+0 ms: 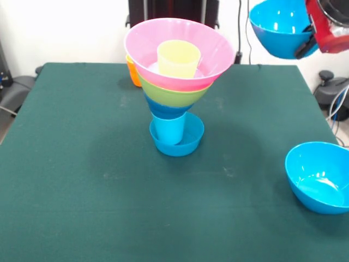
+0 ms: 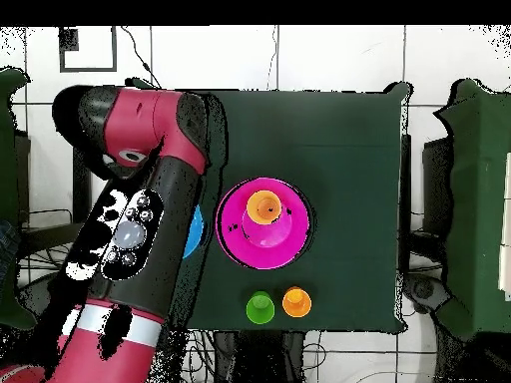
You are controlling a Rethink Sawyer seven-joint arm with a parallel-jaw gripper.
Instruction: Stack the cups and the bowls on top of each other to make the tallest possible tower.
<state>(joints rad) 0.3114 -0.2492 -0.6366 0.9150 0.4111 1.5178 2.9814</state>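
The tower [image 1: 173, 82] stands mid-table: a small blue bowl [image 1: 188, 143] at the base, a light blue cup [image 1: 168, 129], a blue bowl, a lime green bowl [image 1: 173, 96] and the pink bowl [image 1: 142, 46], with a yellow cup [image 1: 178, 58] inside the pink bowl. My gripper [image 1: 305, 46] is at the top right, raised well above the table, shut on the rim of a large blue bowl [image 1: 278, 27]. An orange cup [image 1: 132, 73] stands behind the tower. From overhead the tower [image 2: 264, 234], a green cup [image 2: 260, 307] and the orange cup [image 2: 296, 301] show; my arm [image 2: 140, 219] hides the gripper.
Another large blue bowl [image 1: 320, 177] sits upright on the green table [image 1: 82, 180] near its right edge. A blue sliver [image 2: 196, 231] shows beside my arm from overhead; I cannot tell which bowl it is.
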